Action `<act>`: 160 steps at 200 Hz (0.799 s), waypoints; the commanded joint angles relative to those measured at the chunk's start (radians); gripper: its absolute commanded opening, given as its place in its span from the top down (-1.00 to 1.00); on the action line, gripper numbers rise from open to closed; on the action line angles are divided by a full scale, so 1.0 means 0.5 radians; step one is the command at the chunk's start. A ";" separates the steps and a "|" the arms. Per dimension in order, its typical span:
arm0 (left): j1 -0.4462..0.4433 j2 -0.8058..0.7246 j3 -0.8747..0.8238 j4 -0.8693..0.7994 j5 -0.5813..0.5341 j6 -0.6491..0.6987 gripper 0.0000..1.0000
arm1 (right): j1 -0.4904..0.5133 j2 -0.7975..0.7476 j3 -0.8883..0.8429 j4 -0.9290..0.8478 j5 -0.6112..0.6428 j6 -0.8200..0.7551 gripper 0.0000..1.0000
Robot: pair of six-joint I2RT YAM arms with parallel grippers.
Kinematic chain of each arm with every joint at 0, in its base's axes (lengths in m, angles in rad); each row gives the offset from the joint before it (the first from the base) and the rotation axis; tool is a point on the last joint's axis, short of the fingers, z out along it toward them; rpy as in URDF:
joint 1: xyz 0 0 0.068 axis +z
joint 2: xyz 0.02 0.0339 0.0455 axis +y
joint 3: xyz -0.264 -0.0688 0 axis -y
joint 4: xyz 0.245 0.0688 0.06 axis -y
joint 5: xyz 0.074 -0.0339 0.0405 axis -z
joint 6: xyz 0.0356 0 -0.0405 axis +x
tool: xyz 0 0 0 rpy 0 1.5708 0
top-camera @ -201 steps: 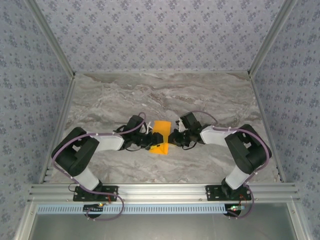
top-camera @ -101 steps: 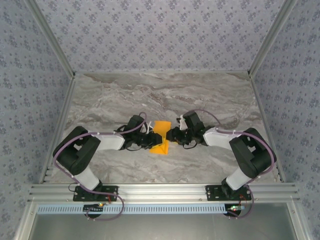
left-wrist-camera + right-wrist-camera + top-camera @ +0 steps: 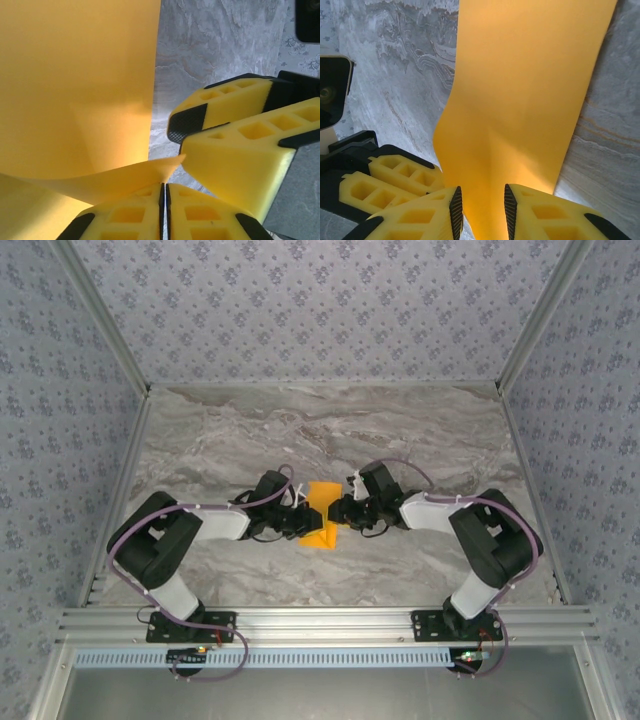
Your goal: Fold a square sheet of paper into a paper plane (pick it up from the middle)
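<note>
Left end effector (image 3: pixel 165 189), right end effector (image 3: pixel 483 201): two at one orange paper (image 3: pixel 520 100)

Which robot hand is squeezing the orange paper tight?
The left gripper: its fingers press together on the orange paper. The right gripper has a gap between its fingers.

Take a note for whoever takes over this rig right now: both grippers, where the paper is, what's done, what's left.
Left gripper: shut on a lifted edge of the paper.
Right gripper: open, with the opposite side of the paper in its gap, not pinched.
Paper: in the middle of the table, between the two grippers. It is a narrow strip and looks folded once.
Done: the first fold, it seems.
Left: the nose and wing folds. There is no plane shape yet.
</note>
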 commanded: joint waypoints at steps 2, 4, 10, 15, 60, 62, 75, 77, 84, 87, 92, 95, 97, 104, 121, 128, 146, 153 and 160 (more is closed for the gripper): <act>-0.004 0.045 0.036 -0.016 -0.007 0.057 0.78 | -0.016 -0.105 -0.039 -0.026 0.079 -0.005 0.44; -0.005 0.046 0.036 -0.016 -0.007 0.058 0.79 | -0.017 -0.108 -0.039 -0.024 0.080 -0.006 0.44; -0.004 0.048 0.036 -0.014 -0.007 0.057 0.81 | -0.014 -0.114 -0.039 -0.027 0.072 -0.007 0.45; -0.004 0.051 0.033 -0.015 -0.009 0.058 0.82 | -0.015 -0.115 -0.041 -0.026 0.067 -0.012 0.45; -0.003 0.052 0.022 -0.016 -0.013 0.060 0.91 | 0.006 -0.003 0.015 0.010 -0.044 -0.026 0.36; -0.001 0.051 0.024 -0.017 -0.013 0.061 0.91 | 0.007 0.004 0.019 0.008 -0.045 -0.024 0.36; -0.002 0.045 0.019 -0.016 -0.016 0.058 0.92 | 0.012 0.043 0.041 0.013 -0.057 -0.021 0.36; -0.002 0.042 0.018 -0.016 -0.016 0.059 0.92 | 0.013 0.050 0.043 0.018 -0.060 -0.020 0.35; -0.001 0.039 0.017 -0.019 -0.016 0.061 0.93 | 0.013 0.062 0.047 0.033 -0.068 -0.016 0.35; -0.003 0.036 0.017 -0.019 -0.017 0.060 0.92 | 0.016 0.073 0.050 0.042 -0.074 -0.012 0.36; -0.001 0.036 0.015 -0.020 -0.016 0.061 0.92 | 0.017 0.084 0.056 0.048 -0.080 -0.009 0.36; -0.001 0.036 0.015 -0.022 -0.016 0.061 0.93 | 0.016 0.090 0.059 0.048 -0.086 -0.008 0.36; -0.002 0.033 0.015 -0.020 -0.014 0.058 0.93 | 0.017 0.093 0.062 0.049 -0.088 -0.005 0.36; -0.001 0.030 0.015 -0.019 -0.016 0.060 0.93 | 0.017 0.106 0.064 0.063 -0.096 -0.002 0.38; -0.001 0.027 0.015 -0.020 -0.016 0.061 0.94 | 0.017 0.117 0.056 0.121 -0.126 0.019 0.43; -0.003 0.023 0.013 -0.021 -0.016 0.059 0.94 | 0.016 0.119 0.048 0.138 -0.132 0.030 0.45; -0.003 0.020 0.012 -0.021 -0.012 0.061 0.95 | 0.016 0.129 0.037 0.177 -0.148 0.050 0.47; -0.002 0.020 0.012 -0.021 -0.013 0.061 0.96 | 0.017 0.132 0.033 0.195 -0.155 0.062 0.48; -0.002 0.017 0.012 -0.019 -0.013 0.061 0.96 | 0.017 0.137 0.032 0.207 -0.161 0.070 0.50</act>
